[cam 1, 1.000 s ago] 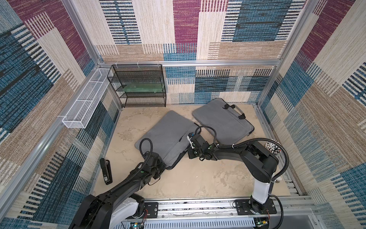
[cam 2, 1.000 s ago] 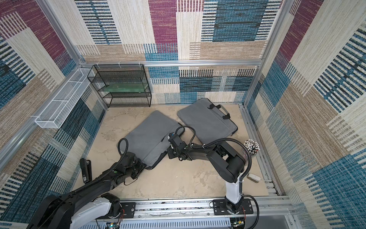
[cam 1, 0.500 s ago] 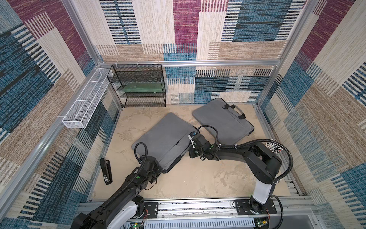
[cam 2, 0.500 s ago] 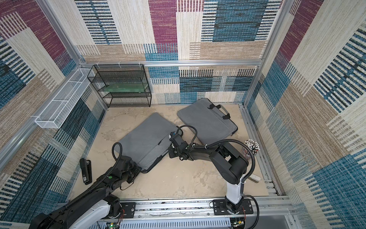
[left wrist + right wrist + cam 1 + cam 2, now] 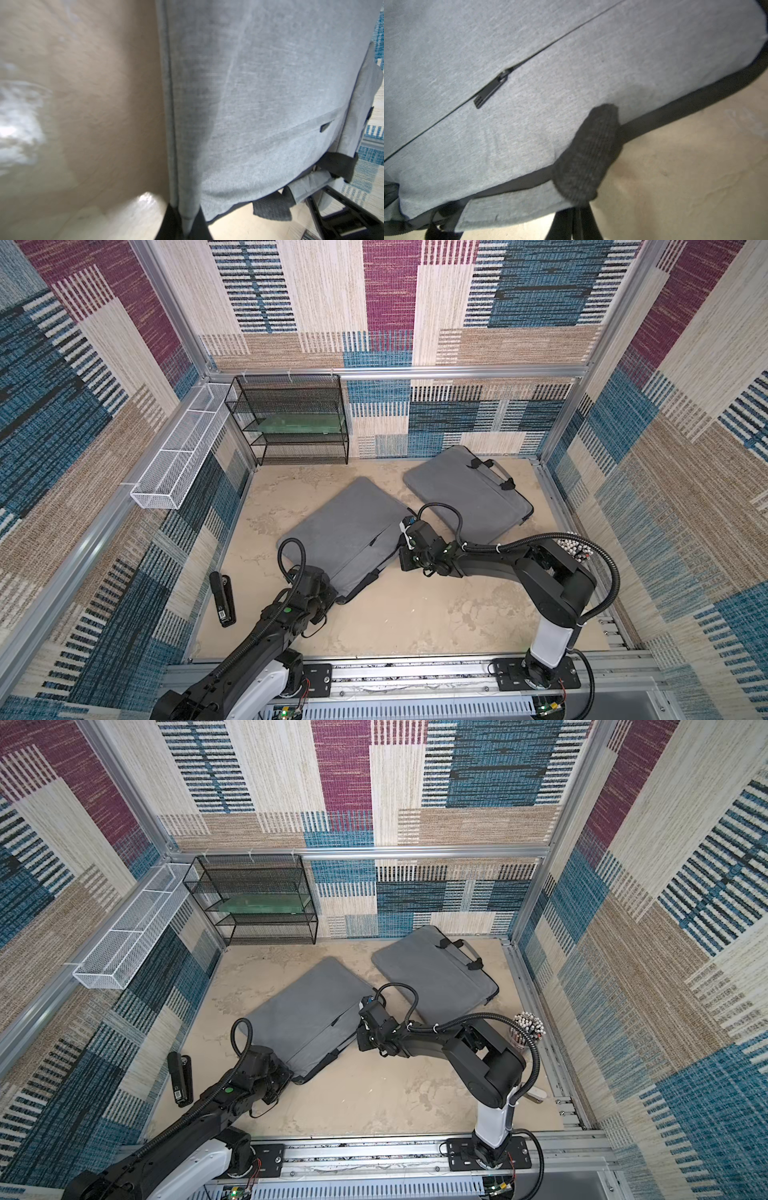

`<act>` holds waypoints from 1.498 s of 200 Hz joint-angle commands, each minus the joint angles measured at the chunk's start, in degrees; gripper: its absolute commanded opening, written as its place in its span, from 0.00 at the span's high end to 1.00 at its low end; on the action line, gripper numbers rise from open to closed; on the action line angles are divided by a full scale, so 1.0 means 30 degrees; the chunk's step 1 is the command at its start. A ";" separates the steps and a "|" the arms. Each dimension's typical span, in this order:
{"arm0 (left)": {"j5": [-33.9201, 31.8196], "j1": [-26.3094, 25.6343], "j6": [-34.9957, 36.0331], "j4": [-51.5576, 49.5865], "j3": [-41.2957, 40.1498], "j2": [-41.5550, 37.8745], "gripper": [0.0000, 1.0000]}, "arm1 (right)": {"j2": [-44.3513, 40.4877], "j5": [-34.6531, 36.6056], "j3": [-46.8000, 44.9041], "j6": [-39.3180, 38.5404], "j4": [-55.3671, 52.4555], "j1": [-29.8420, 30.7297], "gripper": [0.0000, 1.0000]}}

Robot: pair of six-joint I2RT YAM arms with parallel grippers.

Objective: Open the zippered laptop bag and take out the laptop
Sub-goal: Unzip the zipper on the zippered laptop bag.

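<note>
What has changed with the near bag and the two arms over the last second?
The left gripper, shut on a corner of the near laptop bag, drew back toward its base and leftward, dragging the bag slightly that way. The right gripper stayed shut at the bag's handle edge, hardly moving. The second bag did not move.

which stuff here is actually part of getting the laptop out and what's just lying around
In the job: middle laptop bag, pinched by the left hand and right hand.

Lying about: second laptop bag near the back wall, black mesh shelf, white wire basket, black stapler, cup of pens.
</note>
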 commanded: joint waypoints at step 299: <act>-0.0900 0.6289 0.5448 -0.3153 0.2331 0.0031 1.00 | -0.3440 0.0489 -0.3120 -0.0160 -0.0998 -0.0671 1.00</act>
